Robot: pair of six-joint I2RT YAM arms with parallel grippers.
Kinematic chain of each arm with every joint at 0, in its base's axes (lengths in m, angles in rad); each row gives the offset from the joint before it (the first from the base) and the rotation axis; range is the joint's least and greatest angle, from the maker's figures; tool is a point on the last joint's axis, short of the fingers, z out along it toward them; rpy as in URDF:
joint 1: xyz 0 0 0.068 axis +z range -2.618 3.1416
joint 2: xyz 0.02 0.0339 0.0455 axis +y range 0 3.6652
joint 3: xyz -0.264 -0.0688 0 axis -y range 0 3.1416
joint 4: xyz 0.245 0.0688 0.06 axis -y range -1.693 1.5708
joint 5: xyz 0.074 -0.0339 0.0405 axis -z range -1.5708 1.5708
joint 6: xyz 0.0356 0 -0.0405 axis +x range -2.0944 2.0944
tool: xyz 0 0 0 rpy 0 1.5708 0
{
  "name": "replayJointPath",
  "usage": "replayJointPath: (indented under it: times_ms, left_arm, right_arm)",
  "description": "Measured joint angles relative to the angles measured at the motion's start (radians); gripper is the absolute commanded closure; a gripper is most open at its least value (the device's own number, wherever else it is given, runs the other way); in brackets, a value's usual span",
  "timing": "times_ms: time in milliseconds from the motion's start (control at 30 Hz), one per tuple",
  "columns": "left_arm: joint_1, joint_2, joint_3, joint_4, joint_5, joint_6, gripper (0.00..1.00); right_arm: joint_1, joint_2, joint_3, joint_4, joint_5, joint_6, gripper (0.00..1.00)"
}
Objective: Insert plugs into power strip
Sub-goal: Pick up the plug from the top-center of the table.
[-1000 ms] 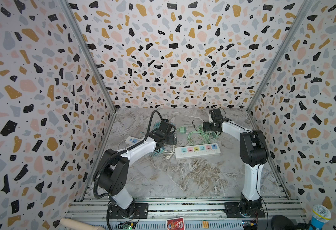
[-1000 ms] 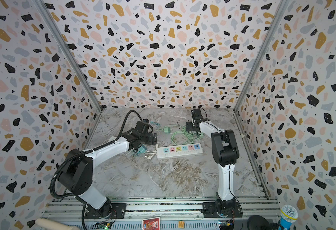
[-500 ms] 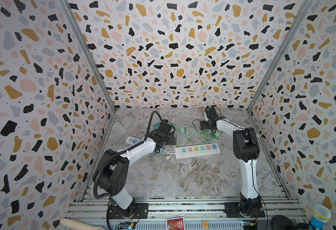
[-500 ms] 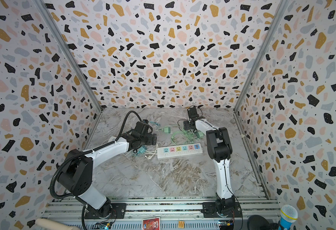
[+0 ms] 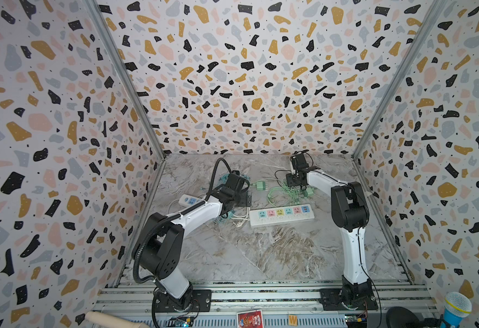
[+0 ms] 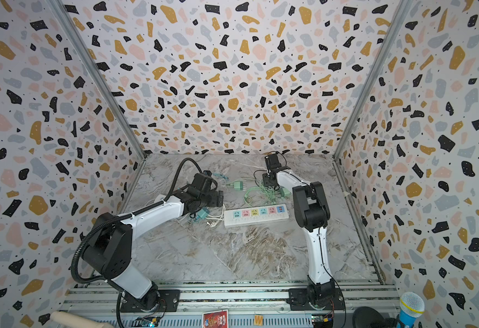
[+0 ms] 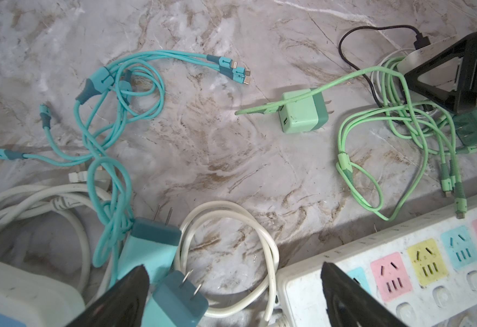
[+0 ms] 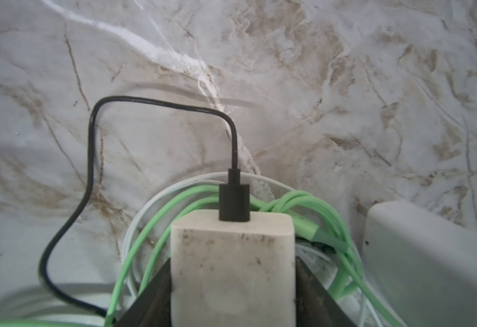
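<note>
Grasp step: right jaws pinch the white plug (image 8: 231, 254) behind the power strip (image 5: 282, 216), left jaws wide over teal plugs (image 7: 149, 249); next, I'd say, lift and align prongs with a socket.

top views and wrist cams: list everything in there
strip: 1, white with coloured sockets, table centre
small strip: 1, white with blue sockets, beside left arm
teal plugs: 2, teal, below left pincer
mint plugs: 2, mint green, one free, one near right pincer
white plugs: 2, white, one with black cable in right pincer, one just right of it
cables: several, teal, mint, white, black, tangled around plugs
table: 1, grey marble
mic: 1, blue, front right corner
left pincer: 1, black, open
right pincer: 1, black, shut on white plug
</note>
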Motion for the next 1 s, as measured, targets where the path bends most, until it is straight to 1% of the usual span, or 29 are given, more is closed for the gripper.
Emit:
replayJointPath:
  times_ms: [100, 200, 433, 600, 700, 800, 1000]
  left_arm:
    - [0.000, 0.000, 0.001, 0.000, 0.012, 0.003, 0.05]
    - [-0.003, -0.001, 0.004, 0.000, 0.025, 0.008, 0.05]
    - [-0.062, -0.021, 0.047, 0.019, 0.052, 0.032, 0.05]
    - [-0.105, -0.028, 0.069, 0.142, 0.106, 0.033, 0.07]
    - [-0.118, -0.022, 0.070, 0.224, 0.143, 0.026, 0.09]
    - [-0.118, 0.008, 0.090, 0.289, 0.184, 0.018, 0.09]
    - [-0.123, 0.076, 0.103, 0.398, 0.260, -0.024, 0.13]
  right_arm:
    - [-0.006, -0.016, -0.011, 0.004, -0.018, 0.005, 0.58]
    - [-0.023, -0.081, -0.060, 0.019, -0.069, 0.019, 0.58]
    - [-0.069, -0.348, -0.177, 0.083, -0.250, 0.084, 0.58]
    - [-0.065, -0.522, -0.354, 0.206, -0.405, 0.159, 0.57]
    - [-0.051, -0.575, -0.470, 0.267, -0.485, 0.209, 0.57]
    - [-0.034, -0.592, -0.558, 0.301, -0.542, 0.256, 0.57]
    - [-0.013, -0.616, -0.646, 0.371, -0.628, 0.341, 0.57]
